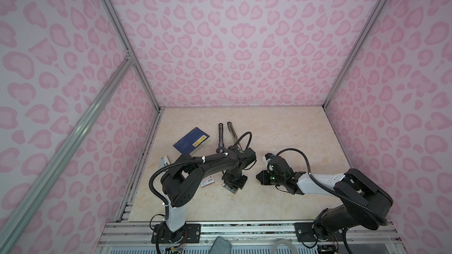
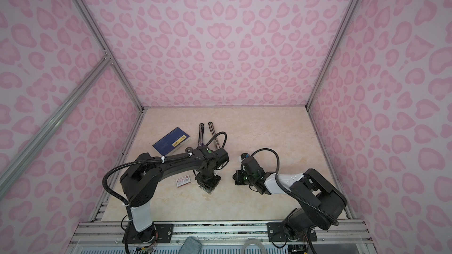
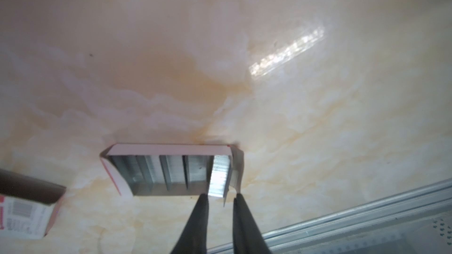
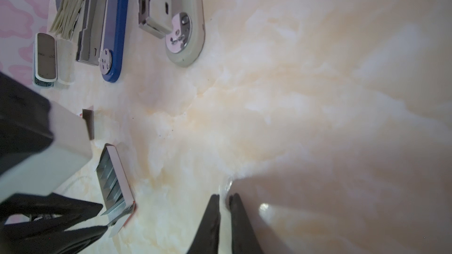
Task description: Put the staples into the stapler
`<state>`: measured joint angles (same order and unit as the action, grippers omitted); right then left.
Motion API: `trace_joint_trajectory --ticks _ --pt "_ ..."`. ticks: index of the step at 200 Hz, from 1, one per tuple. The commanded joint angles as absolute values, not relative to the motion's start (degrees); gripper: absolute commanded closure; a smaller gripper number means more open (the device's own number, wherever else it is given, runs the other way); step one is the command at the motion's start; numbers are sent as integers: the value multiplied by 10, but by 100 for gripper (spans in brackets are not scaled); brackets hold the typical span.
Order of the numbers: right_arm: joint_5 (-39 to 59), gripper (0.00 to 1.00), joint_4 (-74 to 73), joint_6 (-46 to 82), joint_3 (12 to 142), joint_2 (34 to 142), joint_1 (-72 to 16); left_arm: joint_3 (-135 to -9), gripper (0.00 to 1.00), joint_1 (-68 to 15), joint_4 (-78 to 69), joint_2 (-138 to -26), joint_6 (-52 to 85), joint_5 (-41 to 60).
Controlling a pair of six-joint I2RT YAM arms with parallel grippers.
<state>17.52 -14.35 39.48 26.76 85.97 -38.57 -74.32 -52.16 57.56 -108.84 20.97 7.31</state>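
**Left claw part open at one strip of staples, right claw empty**

The left claw points down at the tabletop. Its fingers are still part open, with a narrow gap at the end of the outermost strip of staples, the bright one at the edge of the little white tray. The tray's folded-out end flap sits in that same gap. The other strips lie side by side in the tray, running away from the fingertips. The tray rests on the tabletop right at the claw's tips.

The white sleeve, the one with the red label and barcode, lies just beside the left claw on the side facing away from the right claw. It's not touching the tray.

The right claw is pretty much closed, with just a thin slit between the fingers and nothing in it. It's low over the tabletop, near the left claw but apart from it.

There are two staplers, a blue stapler and a grey stapler. They lie side by side out beyond the left claw, well apart from the tray, with their metal rails showing. I can't tell if either has staples in it.
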Motion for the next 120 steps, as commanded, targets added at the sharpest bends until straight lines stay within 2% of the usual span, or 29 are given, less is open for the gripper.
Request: trace_joint_trajectory --ticks 1,120 --pt "165 85 -95 398 262 865 -387 -749 77 -526 576 -1096 211 81" --pt "166 86 -96 397 258 862 -387 -750 80 -527 586 -1086 215 58"
